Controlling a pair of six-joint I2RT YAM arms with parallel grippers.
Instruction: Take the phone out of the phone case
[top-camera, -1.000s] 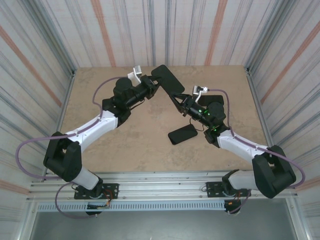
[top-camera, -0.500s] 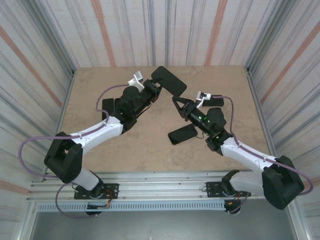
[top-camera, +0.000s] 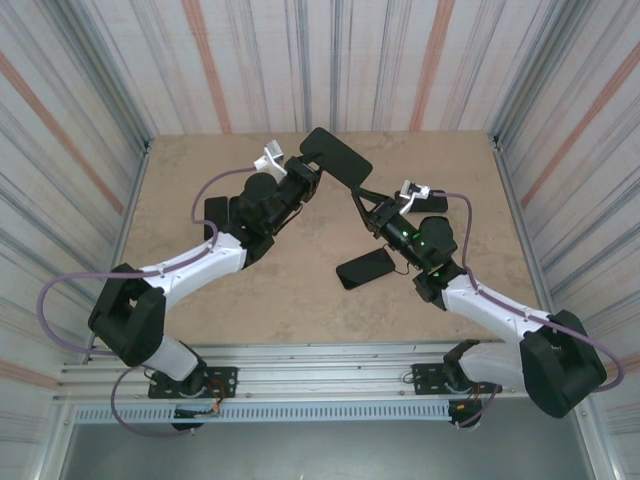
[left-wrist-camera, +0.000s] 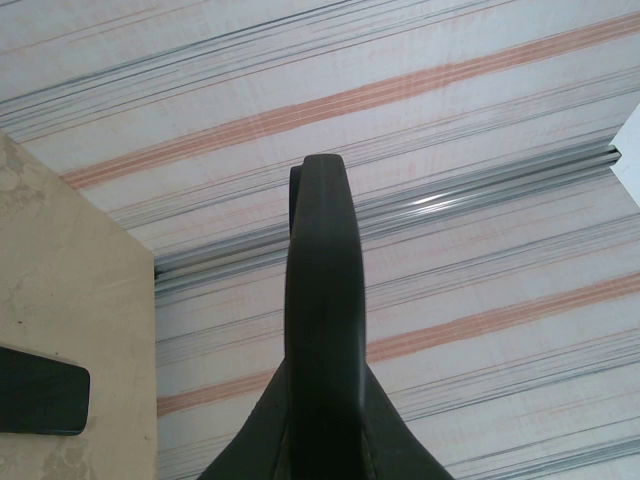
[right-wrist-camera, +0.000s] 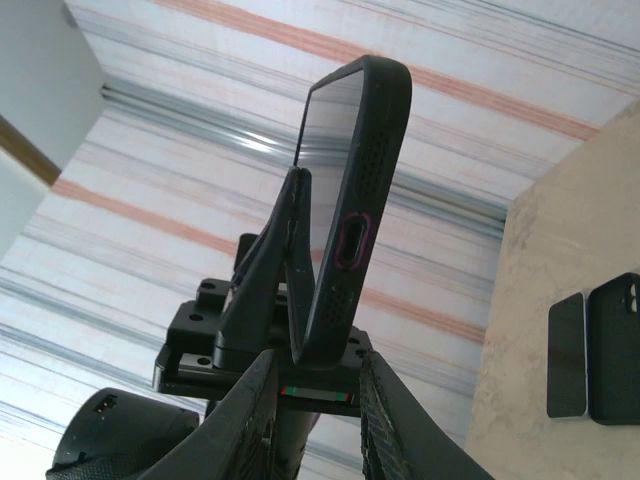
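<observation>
A black cased phone (top-camera: 336, 158) hangs tilted above the far middle of the table, and my left gripper (top-camera: 312, 171) is shut on it. In the left wrist view the case (left-wrist-camera: 322, 300) stands edge-on between the left gripper (left-wrist-camera: 322, 425). My right gripper (top-camera: 360, 194) sits just below and to the right of its lower end. In the right wrist view the phone in its case (right-wrist-camera: 352, 190) shows its screen and its charging port. The case's lower corner sits in the gap of my open right gripper (right-wrist-camera: 317, 360), and neither finger visibly touches it.
A bare black phone (top-camera: 365, 267) lies on the table (top-camera: 300, 290) under the right arm. Another phone (right-wrist-camera: 567, 355) and an empty case (right-wrist-camera: 612, 348) lie side by side at the left, by the left arm. A dark flat item (top-camera: 213, 208) lies at the back right.
My right gripper has moved a little sideways near the lower end of the held case. The left gripper has kept its hold and shifted the case slightly.
</observation>
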